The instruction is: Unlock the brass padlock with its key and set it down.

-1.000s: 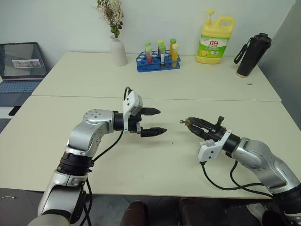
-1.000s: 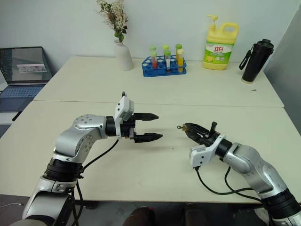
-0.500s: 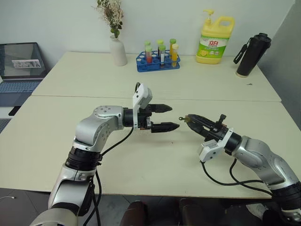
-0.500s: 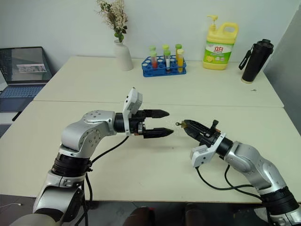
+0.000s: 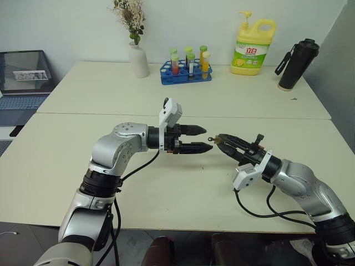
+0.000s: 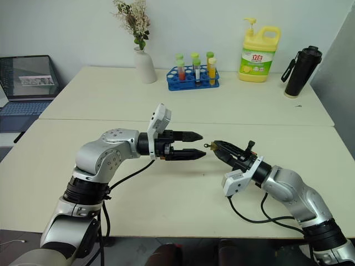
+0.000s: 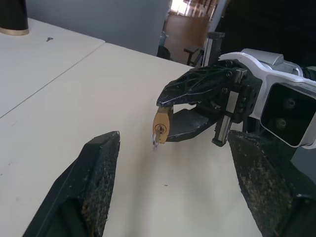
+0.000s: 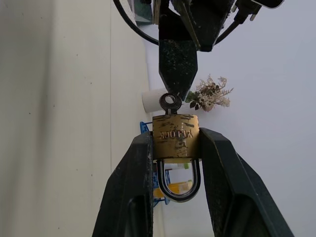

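My right gripper (image 5: pixel 221 139) is shut on the brass padlock (image 8: pixel 175 136), a small golden body pinched between its two fingers (image 8: pixel 129 197) above the table's near half. The silvery shackle (image 8: pixel 178 181) points back along the fingers. The key (image 8: pixel 170 103) sticks out of the padlock's front, toward my left gripper. My left gripper (image 5: pixel 207 138) points level at the padlock from the left and stands open. The key (image 7: pixel 156 139) and the padlock (image 7: pixel 162 122) hang just beyond and between its fingertips, untouched.
Along the far table stand a white vase (image 5: pixel 139 60) of dried flowers, a blue rack of test tubes (image 5: pixel 187 72), a yellow detergent bottle (image 5: pixel 253 49) and a black flask (image 5: pixel 297 64). A laptop (image 5: pixel 23 77) sits off the far left edge.
My left gripper has travelled right and a little up until its tips nearly reach the key, and its fingers have narrowed slightly. The right gripper has moved the padlock slightly left and up.
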Tool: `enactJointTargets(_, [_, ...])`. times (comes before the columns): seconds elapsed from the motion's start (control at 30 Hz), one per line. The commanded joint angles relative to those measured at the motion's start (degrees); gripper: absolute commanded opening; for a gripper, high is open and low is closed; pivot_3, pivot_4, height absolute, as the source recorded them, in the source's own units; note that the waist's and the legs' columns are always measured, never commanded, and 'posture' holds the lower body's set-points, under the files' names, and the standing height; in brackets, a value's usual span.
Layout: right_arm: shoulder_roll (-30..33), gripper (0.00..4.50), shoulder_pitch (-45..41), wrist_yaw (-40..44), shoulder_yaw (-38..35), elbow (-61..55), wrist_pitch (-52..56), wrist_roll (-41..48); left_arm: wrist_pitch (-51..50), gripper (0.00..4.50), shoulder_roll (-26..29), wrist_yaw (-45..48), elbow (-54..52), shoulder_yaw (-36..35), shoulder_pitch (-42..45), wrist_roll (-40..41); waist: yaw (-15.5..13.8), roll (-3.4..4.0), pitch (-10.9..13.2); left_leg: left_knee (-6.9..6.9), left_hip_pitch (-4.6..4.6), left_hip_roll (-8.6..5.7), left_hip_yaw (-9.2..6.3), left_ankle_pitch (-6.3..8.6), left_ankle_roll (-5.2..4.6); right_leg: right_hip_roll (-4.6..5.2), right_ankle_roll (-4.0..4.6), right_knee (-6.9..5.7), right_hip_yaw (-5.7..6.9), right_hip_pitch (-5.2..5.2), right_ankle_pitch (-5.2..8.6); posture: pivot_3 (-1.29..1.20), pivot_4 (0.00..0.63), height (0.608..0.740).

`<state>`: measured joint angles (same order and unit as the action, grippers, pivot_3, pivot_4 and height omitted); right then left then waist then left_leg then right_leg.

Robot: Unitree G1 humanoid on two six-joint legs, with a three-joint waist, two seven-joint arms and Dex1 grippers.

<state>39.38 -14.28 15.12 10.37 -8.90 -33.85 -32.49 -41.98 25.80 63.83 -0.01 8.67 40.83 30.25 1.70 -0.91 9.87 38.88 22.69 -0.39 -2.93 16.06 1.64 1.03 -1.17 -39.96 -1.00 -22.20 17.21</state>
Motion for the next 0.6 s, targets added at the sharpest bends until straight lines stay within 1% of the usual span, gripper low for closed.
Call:
enactJointTargets(0.03, [-0.27,0.93,-0.79,0.39,-0.93,-2.82,-1.33,1.74,1.22,3.62,-0.29,0.29,0.48,0.26,1.59,-0.48,0.0,0.0,0.0,0.0,0.0,0.0,0.0,0.0,0.0,0.0,0.0,0.0,0.0,0.0,0.0,0.0,0.15,0.74])
enactJointTargets(0.4, [-1.1,0.93,-0.95,1.81,-1.09,-3.31,-1.63,2.56,0.29,3.62,-1.44,0.59,1.68,0.12,2.66,-0.28,-0.01,0.0,0.0,0.0,0.01,0.0,0.0,0.0,0.0,0.0,0.0,0.0,0.0,0.0,0.0,0.0,0.15,0.74])
enactJointTargets(0.5, [-1.16,0.93,-0.97,2.14,-1.14,-3.41,-1.58,2.56,-0.28,3.05,-1.73,0.93,1.5,-0.06,2.76,0.3,-0.01,0.0,0.0,0.0,0.0,0.0,0.0,-0.01,0.0,0.0,0.0,-0.01,0.0,0.0,0.0,0.0,0.15,0.74])
enactJointTargets(0.6, [-1.29,0.93,-0.97,2.37,-1.19,-3.49,-1.44,2.73,-0.62,2.18,-1.79,1.33,1.23,0.13,2.79,0.47,-0.01,0.0,0.0,0.0,0.0,0.0,0.0,-0.01,0.0,0.0,0.0,0.0,0.0,0.0,0.0,0.0,0.15,0.74])
